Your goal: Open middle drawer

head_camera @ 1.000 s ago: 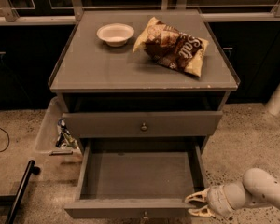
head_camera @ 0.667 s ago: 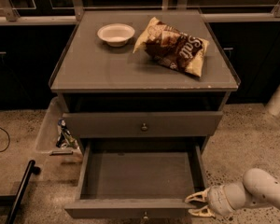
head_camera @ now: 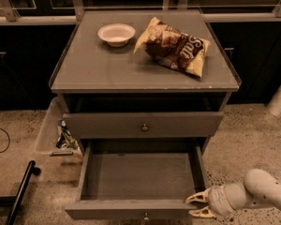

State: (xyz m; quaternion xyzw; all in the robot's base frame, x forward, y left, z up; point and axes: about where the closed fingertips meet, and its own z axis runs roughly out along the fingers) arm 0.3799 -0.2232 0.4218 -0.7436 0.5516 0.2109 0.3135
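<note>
Well, your arm hasn't moved this past second; your gripper (head_camera: 193,206) is opening and empty; the middle drawer (head_camera: 140,175) lies just beside it, pulled well out, front corner at its tips; the task looks done.

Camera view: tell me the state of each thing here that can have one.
middle drawer: pulled out, empty inside.
upper drawer: pushed in.
end effector: open, holding nothing, at the middle drawer's front right corner.
bowl: upright on the cabinet top, looks empty.
chip bag: lying flat on the cabinet top.
</note>
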